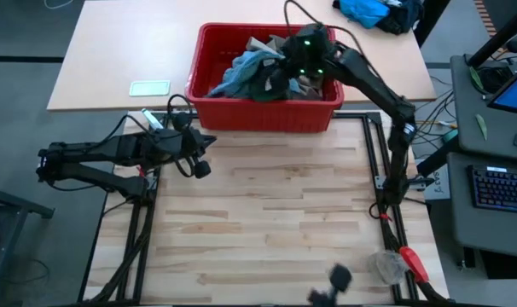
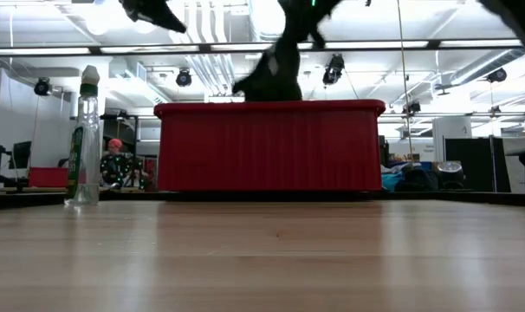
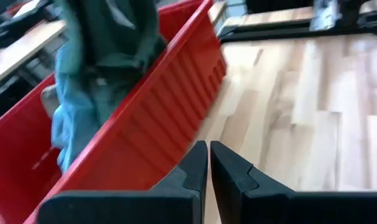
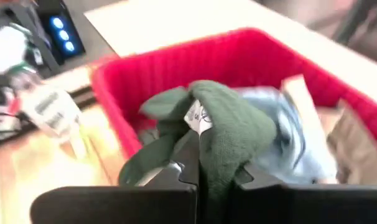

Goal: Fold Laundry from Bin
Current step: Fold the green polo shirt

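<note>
The red bin [image 1: 267,111] stands at the table's far edge, holding the laundry: dark green shorts [image 4: 232,124], light blue denim [image 4: 288,137] and a khaki piece [image 4: 356,143]. My right gripper [image 1: 281,72] reaches over the bin from the right and is shut on the green shorts. In the low view the dark cloth [image 2: 267,78] rises above the bin's rim. My left gripper [image 1: 209,141] hovers shut with nothing in it, just in front of the bin's near left corner [image 3: 139,124]. My right gripper pinches a bunched fold of the green shorts [image 4: 216,158] between its two fingers, just below the white label [image 4: 198,116]. The fingers slant down toward the table's left. The fold bulges up above the fingers, and the rest of the garment trails down onto the heap in the bin.
A spray bottle [image 1: 152,119] stands left of the bin, with a pale card [image 1: 149,87] beyond it. A bright blue cloth heap [image 1: 374,10] sits at the far right. A red-handled tool [image 1: 412,263] lies at the near right corner. Bare wood [image 1: 267,213] stretches in front of the bin.
</note>
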`<state>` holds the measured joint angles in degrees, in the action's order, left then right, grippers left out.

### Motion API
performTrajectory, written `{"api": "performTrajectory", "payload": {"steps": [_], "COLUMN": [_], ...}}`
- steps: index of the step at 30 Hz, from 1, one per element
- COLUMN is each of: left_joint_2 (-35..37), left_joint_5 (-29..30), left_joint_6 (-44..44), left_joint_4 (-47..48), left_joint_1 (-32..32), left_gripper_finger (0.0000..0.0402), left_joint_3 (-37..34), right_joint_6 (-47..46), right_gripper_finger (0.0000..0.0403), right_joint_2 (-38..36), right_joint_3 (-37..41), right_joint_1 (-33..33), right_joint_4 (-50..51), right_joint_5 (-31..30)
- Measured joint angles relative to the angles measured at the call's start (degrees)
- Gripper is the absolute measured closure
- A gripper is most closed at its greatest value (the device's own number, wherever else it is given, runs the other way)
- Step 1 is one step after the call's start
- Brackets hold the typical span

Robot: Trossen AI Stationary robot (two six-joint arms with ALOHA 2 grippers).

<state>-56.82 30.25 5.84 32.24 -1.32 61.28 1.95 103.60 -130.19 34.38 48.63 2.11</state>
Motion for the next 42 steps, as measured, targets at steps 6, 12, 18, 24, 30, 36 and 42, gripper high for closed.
{"api": "performTrajectory", "payload": {"steps": [6, 12, 18, 24, 30, 36, 42], "left_joint_2": [-1.7, -3.5, -4.6, -4.7, -4.6, -4.7, -4.6], "left_joint_5": [-6.5, -14.3, -15.1, -15.2, -15.2, -15.2, -15.2], "left_joint_6": [3.5, 7.2, 8.7, 8.5, 6.4, 5.2, 4.9], "left_joint_4": [-0.1, 0.7, 2.0, 4.0, 5.4, 5.3, 3.3], "left_joint_1": [0.0, 0.0, 0.0, 0.0, 0.0, 0.0, 0.0], "left_gripper_finger": [0.0361, 0.0309, 0.0254, 0.0228, 0.0226, 0.0226, 0.0226], "left_joint_3": [6.8, 15.5, 21.5, 23.8, 24.1, 24.1, 24.9], "right_joint_6": [3.7, 4.8, 5.1, 4.1, 3.2, 3.1, 2.4], "right_gripper_finger": [0.0393, 0.0393, 0.0394, 0.0394, 0.0394, 0.0394, 0.0394], "right_joint_2": [-7.9, -13.7, -16.8, -18.3, -18.3, -18.2, -18.2], "right_joint_3": [-1.1, -2.6, -2.8, -2.7, -2.7, -2.7, -2.7], "right_joint_1": [-7.0, -13.9, -21.2, -29.7, -40.1, -50.1, -57.2], "right_joint_4": [-3.2, -5.0, -5.1, -5.3, -5.3, -7.6, -11.9], "right_joint_5": [-2.3, -2.3, 1.2, 11.2, 12.1, 12.3, 11.7]}}
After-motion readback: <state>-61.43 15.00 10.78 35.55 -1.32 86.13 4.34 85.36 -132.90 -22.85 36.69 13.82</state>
